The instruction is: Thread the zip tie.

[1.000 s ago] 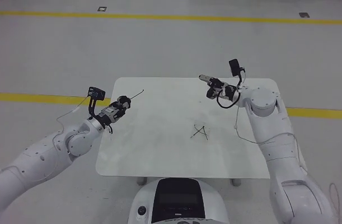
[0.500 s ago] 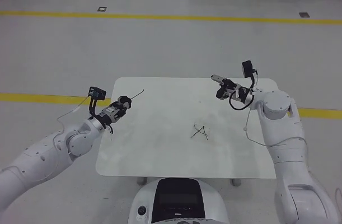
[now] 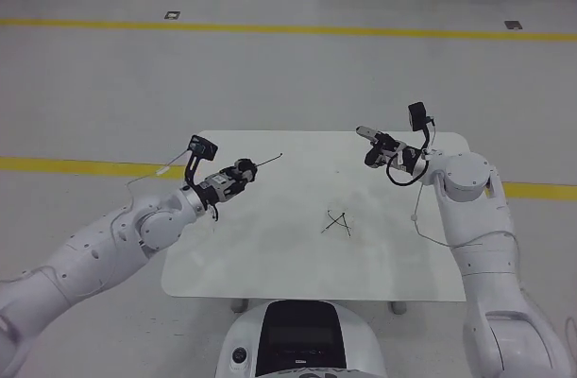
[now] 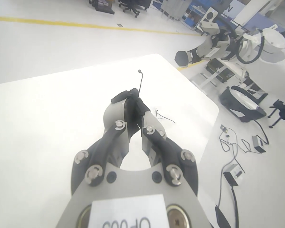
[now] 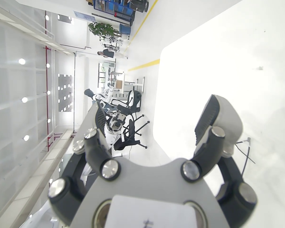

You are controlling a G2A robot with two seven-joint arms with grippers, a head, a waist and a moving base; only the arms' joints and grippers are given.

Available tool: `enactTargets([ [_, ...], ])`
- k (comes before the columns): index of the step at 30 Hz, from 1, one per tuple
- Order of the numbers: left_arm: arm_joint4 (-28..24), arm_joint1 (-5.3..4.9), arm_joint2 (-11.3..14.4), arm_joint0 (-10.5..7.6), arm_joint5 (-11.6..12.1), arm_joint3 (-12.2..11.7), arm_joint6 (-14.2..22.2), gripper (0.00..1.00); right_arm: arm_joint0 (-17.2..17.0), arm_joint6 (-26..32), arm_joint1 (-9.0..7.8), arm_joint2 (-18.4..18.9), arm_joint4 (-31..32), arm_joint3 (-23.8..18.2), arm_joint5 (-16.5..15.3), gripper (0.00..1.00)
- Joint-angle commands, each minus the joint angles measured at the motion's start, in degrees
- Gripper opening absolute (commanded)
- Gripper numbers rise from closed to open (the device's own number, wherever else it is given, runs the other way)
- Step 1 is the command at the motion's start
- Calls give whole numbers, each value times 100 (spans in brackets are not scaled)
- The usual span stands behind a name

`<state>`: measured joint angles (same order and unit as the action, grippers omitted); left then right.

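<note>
Since the earlier frames the left gripper (image 3: 243, 171) moves in from the desk's left edge toward its middle and carries the zip tie (image 3: 267, 160) with it. The right arm swings a little outward at first, then holds its place. The loose ties on the desk (image 3: 269, 255) lie as they did.

The left gripper hovers over the left half of the desk, fingers pinched together on one end of the zip tie. The rest of the strap juts forward past the fingertips. It bows slightly and ends in a small knob, which looks like the locking head.

It is a thin plastic strap that likely weighs almost nothing. It probably springs along its length and is slick enough to twist in a loose pinch. A firm hold close to the end being worked would stop the tip from whipping. The free length still has to curl round, so the second hold belongs near the head.

Near the desk's middle, a few loose zip ties (image 3: 337, 223) lie crossed over one another, apart from both arms.

At the far right corner the right gripper (image 5: 154, 110) hangs above the desk with fingers spread wide and nothing between them.
</note>
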<state>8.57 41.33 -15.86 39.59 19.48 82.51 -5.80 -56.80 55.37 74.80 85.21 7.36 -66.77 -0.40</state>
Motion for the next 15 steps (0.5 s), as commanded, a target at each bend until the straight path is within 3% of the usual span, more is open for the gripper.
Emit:
enactTargets([
  [1, -133, 100, 16, -43, 0, -13, 207, 0, 0, 0, 0, 0, 0, 0, 0, 100],
  [9, -1008, 419, -12, -151, 0, 26, 1247, 0, 0, 0, 0, 0, 0, 0, 0, 100],
  [15, -1545, 556, -312, -19, 0, 44, 2078, 0, 0, 0, 0, 0, 0, 0, 0, 100],
])
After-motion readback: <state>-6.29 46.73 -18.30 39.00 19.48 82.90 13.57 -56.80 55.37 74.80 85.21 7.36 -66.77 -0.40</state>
